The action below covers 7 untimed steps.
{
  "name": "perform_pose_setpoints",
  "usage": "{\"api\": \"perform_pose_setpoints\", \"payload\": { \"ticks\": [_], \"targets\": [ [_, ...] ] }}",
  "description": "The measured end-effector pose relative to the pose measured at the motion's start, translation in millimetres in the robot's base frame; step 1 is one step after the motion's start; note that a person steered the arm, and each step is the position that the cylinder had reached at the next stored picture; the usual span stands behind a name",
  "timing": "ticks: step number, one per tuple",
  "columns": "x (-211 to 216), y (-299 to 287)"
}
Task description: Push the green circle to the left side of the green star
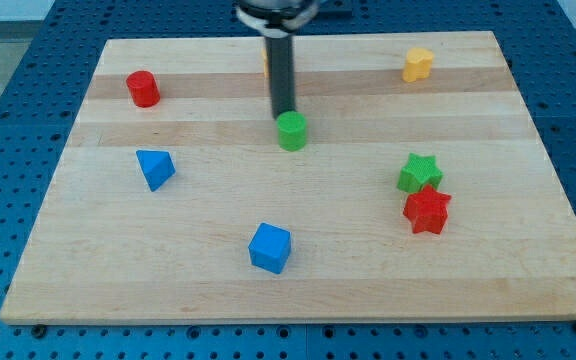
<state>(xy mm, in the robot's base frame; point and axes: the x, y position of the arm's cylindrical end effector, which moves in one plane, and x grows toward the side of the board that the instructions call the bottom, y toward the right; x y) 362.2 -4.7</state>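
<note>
The green circle [291, 131] sits near the middle of the wooden board [168, 290], a little above centre. The green star [419, 173] lies well to its right and a bit lower, touching the red star [427, 210] just below it. My tip [283, 115] is at the circle's upper left edge, touching or nearly touching it. The dark rod rises from there to the view's top.
A red cylinder [143, 88] stands at the upper left. A blue triangle [155, 167] lies at the left. A blue cube [270, 247] sits at the lower middle. A yellow block [418, 64] is at the upper right. An orange block is mostly hidden behind the rod.
</note>
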Motion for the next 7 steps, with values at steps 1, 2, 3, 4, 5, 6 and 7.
{"api": "perform_pose_setpoints", "payload": {
  "ticks": [1, 2, 3, 4, 5, 6, 7],
  "targets": [
    [8, 11],
    [4, 5],
    [2, -3],
    [12, -3],
    [38, -3],
    [50, -3],
    [44, -32]
  ]
}}
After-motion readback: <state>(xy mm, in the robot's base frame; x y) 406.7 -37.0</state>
